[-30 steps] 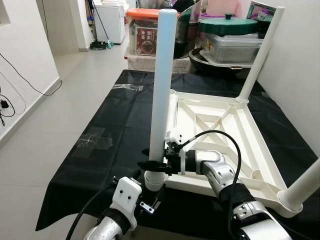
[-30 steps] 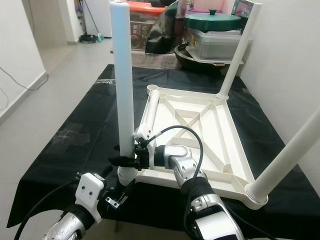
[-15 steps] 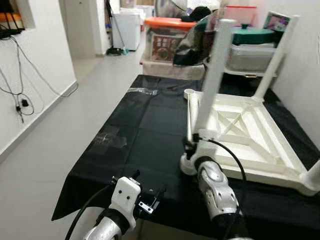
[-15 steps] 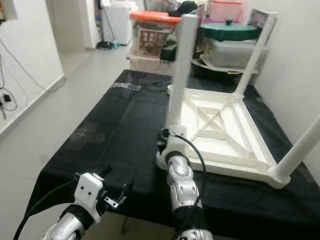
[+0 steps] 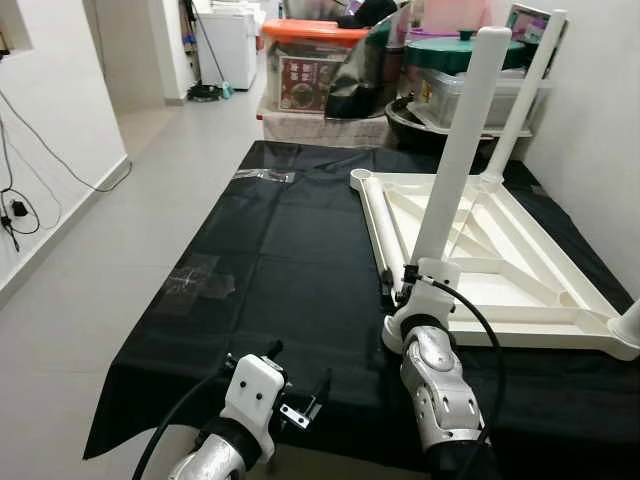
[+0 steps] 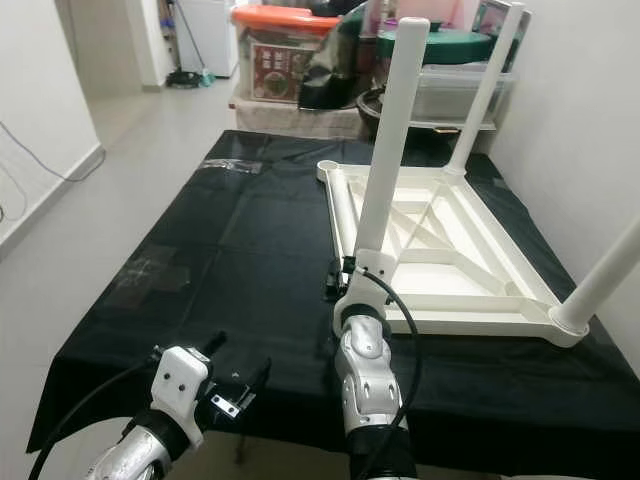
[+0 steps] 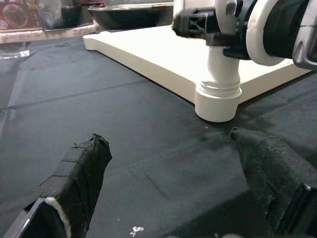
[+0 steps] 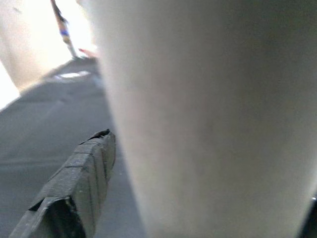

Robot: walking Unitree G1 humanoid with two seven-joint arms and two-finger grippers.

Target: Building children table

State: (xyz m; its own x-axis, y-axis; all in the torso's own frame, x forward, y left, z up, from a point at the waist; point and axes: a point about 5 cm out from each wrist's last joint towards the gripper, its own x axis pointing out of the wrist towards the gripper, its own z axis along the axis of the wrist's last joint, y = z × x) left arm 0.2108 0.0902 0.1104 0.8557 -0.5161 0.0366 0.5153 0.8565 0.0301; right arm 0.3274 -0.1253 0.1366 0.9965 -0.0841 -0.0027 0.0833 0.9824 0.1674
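While the right claw [image 5: 405, 290] stood open around the near white leg [image 5: 458, 150], seated upright in the inverted tabletop's [image 5: 500, 270] corner socket on the black sheet, the left claw [image 7: 173, 163] hovered open nearby; tightening seemingly remained.

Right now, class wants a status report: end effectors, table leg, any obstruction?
Right end effector open around near table leg, leg upright in tabletop corner socket. Left end effector open, low over black sheet. Spare leg lies alongside.
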